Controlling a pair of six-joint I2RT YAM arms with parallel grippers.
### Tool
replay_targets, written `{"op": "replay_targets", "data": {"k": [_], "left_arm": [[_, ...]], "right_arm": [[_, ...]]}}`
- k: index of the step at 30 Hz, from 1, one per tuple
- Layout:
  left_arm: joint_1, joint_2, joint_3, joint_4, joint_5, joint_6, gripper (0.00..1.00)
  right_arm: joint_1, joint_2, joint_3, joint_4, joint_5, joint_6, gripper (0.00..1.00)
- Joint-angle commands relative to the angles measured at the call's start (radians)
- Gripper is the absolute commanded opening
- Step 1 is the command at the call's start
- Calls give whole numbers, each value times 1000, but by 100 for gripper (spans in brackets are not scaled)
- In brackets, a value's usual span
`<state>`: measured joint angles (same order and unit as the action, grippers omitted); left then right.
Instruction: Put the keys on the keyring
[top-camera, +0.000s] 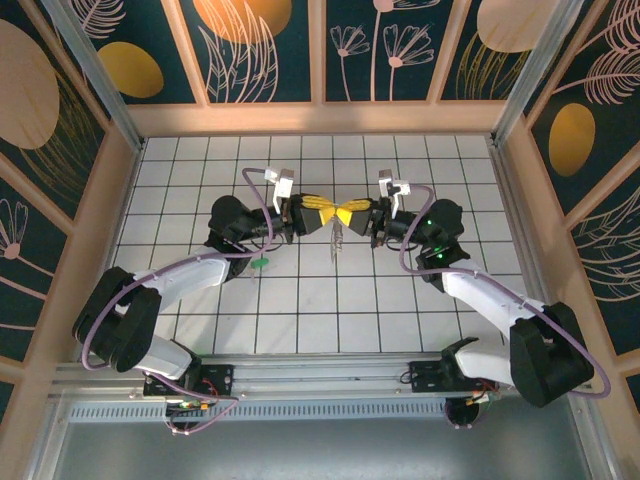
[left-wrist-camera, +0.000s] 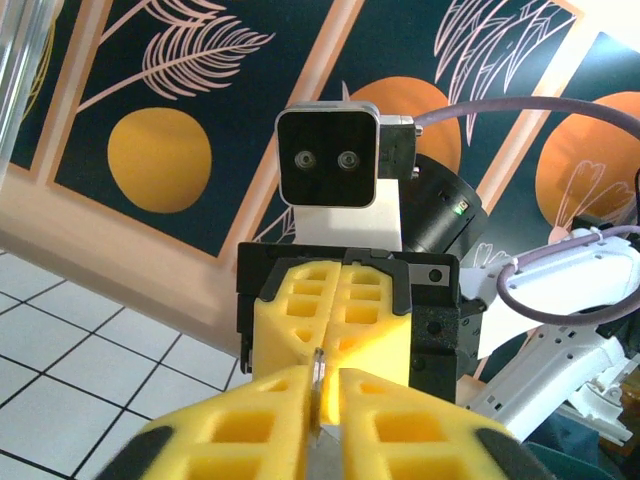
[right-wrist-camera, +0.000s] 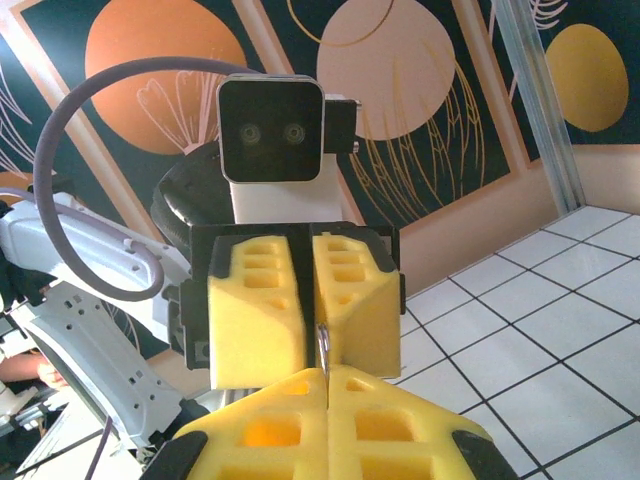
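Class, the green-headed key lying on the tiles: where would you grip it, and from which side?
Take the green-headed key by its head, probably straight from above: it lies flat on the tiles, and the head is its broadest part. The left gripper is nearer.

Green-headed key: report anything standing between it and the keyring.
Nothing lies on the tiles between them. The green-headed key lies beside the left arm, apart from the keyring, which hangs where the left gripper and right gripper meet, the right shut on it and the left still closing; neither is free to fetch the key.
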<state>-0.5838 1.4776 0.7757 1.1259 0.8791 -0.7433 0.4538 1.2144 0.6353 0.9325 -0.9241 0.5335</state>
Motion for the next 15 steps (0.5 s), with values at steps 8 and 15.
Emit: {"op": "replay_targets", "data": {"k": [8, 15], "left_arm": [[-8, 3, 28, 12, 17, 41, 0], [-8, -30, 87, -216, 28, 223, 0]], "right_arm": [[-11, -18, 45, -42, 29, -43, 22], [-97, -112, -4, -167, 66, -84, 55]]}}
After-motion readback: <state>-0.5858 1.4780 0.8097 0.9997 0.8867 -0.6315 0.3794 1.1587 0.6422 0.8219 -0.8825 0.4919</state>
